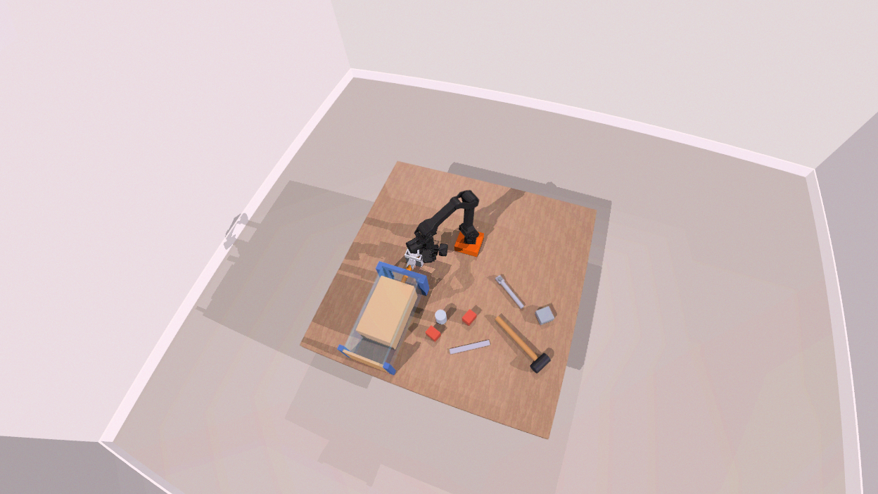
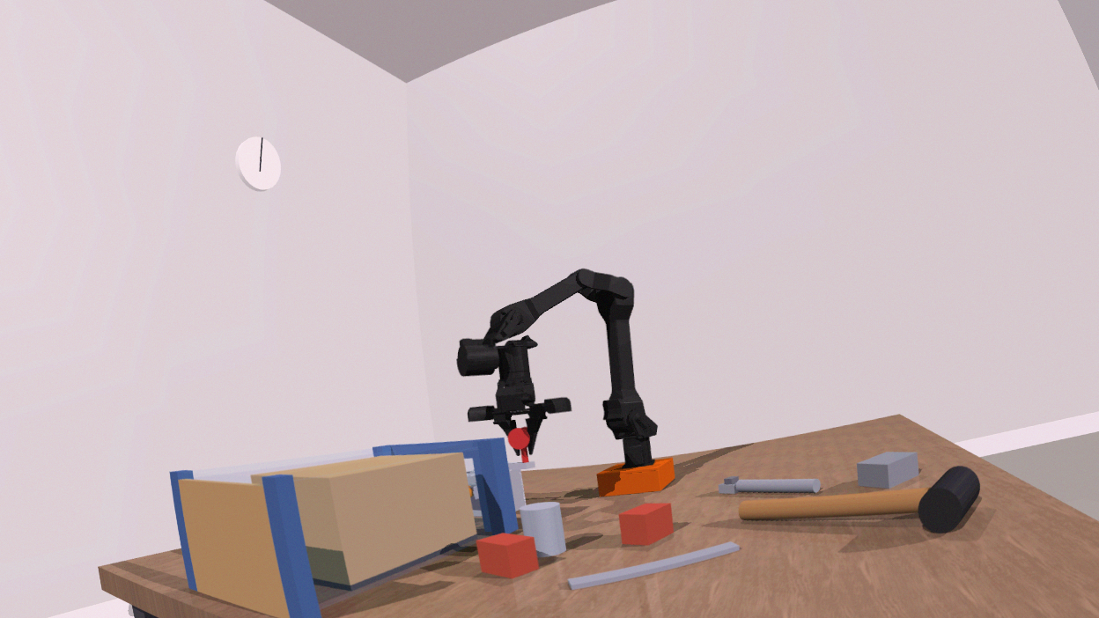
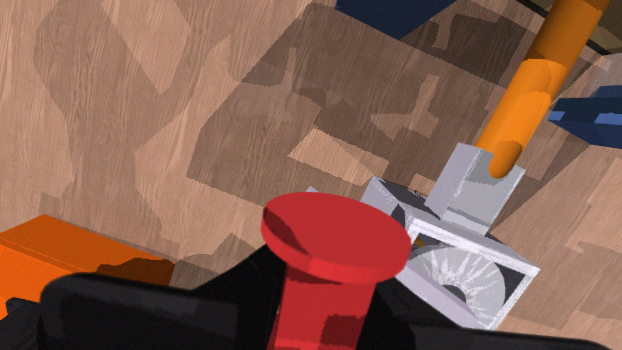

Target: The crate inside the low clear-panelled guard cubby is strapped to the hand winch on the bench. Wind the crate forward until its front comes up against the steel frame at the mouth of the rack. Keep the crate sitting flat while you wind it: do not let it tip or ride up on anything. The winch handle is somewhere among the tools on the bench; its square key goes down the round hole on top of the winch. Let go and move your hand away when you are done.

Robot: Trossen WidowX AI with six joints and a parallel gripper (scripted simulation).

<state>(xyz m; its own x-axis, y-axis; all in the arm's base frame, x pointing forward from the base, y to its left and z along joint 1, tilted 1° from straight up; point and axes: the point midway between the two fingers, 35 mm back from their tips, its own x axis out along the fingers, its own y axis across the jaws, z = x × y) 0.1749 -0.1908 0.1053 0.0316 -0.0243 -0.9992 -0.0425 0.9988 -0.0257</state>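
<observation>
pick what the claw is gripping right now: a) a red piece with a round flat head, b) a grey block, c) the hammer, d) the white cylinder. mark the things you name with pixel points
a, the claw point(image 2: 523, 445) has a red piece point(image 2: 519, 438) point(image 3: 336, 237) with a round flat head between its fingers

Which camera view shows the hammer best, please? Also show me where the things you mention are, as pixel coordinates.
The exterior view: the hammer point(image 1: 518, 340) point(image 2: 837, 504) appears large there, with its wooden handle and black head unobstructed. The top view shows it whole but smaller; the wrist view does not show it.
</observation>
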